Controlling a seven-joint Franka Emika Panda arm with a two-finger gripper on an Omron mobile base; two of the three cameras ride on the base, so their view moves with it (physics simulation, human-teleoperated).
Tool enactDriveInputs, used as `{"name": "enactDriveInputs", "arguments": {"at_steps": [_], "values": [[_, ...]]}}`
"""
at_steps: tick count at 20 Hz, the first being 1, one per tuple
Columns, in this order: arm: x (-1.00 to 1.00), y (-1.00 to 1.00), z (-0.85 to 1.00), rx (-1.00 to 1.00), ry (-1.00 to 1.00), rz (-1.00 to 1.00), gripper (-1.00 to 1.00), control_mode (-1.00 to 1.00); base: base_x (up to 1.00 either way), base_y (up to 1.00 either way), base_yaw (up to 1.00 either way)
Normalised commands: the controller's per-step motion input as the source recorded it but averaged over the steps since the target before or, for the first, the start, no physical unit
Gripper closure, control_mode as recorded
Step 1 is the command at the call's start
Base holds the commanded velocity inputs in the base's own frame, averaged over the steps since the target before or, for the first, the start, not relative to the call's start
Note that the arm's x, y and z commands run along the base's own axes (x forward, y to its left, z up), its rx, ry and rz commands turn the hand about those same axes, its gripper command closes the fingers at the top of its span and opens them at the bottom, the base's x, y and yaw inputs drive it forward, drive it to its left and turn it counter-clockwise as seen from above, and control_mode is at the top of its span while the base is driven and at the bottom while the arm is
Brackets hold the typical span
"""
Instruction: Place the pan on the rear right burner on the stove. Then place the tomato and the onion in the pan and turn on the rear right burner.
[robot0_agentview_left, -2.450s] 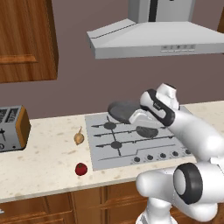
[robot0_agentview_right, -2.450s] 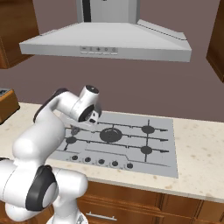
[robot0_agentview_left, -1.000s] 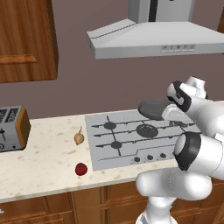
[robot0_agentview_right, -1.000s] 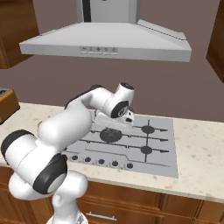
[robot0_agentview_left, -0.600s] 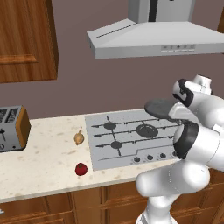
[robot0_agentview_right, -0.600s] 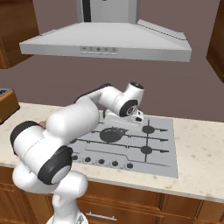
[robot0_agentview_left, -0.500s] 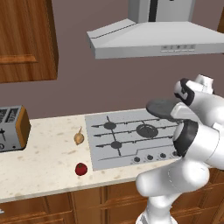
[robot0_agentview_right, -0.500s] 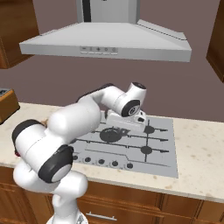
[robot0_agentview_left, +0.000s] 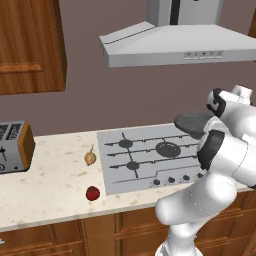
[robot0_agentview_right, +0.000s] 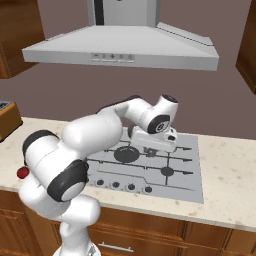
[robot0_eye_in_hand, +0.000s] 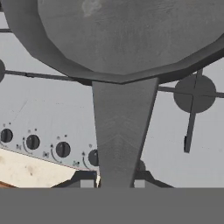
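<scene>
My gripper (robot0_eye_in_hand: 116, 180) is shut on the long handle of the pan (robot0_eye_in_hand: 122, 39), a dark grey skillet. The pan (robot0_agentview_left: 191, 122) hangs level above the right rear part of the stove (robot0_agentview_left: 145, 170), with the gripper (robot0_agentview_left: 212, 124) at its right side. In the right base view the hand (robot0_agentview_right: 152, 141) sits over the stove (robot0_agentview_right: 187, 180) and covers the pan. The rear right burner is hidden under the pan and arm. The tan onion (robot0_agentview_left: 90, 158) lies on the counter left of the stove. The red tomato (robot0_agentview_left: 92, 193) lies nearer the front edge, also seen as the tomato (robot0_agentview_right: 22, 172).
A toaster (robot0_agentview_left: 15, 147) stands at the far left of the counter. A range hood (robot0_agentview_left: 175, 42) hangs over the stove. A row of dark knobs (robot0_eye_in_hand: 62, 149) lines the stove's front, and a small burner (robot0_eye_in_hand: 194, 93) shows right of the pan's handle.
The arm has carried the pan to the right across the stove, from over the left rear to the right rear. The grip on the handle stayed shut; onion and tomato have not moved.
</scene>
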Motion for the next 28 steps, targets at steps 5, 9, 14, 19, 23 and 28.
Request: {"name": "enactDriveInputs", "arguments": {"at_steps": [5,9,14,19,23,28], "values": [[0.02,-0.33,0.0,-0.01,-0.04,0.0,1.0,-1.0,0.0,0.0,0.0],[0.0,-0.29,-0.01,0.0,-0.09,0.0,1.0,-1.0,0.0,0.0,0.0],[0.04,-0.16,-0.12,0.0,-0.08,0.0,1.0,-1.0,0.0,0.0,0.0],[0.06,-0.01,-0.2,-0.02,-0.01,0.01,1.0,-1.0,0.0,0.0,0.0],[0.14,0.0,-0.11,-0.05,0.0,0.01,1.0,-1.0,0.0,0.0,0.0],[0.28,-0.1,-0.06,-0.01,0.01,0.05,1.0,-1.0,0.0,0.0,0.0]]}}
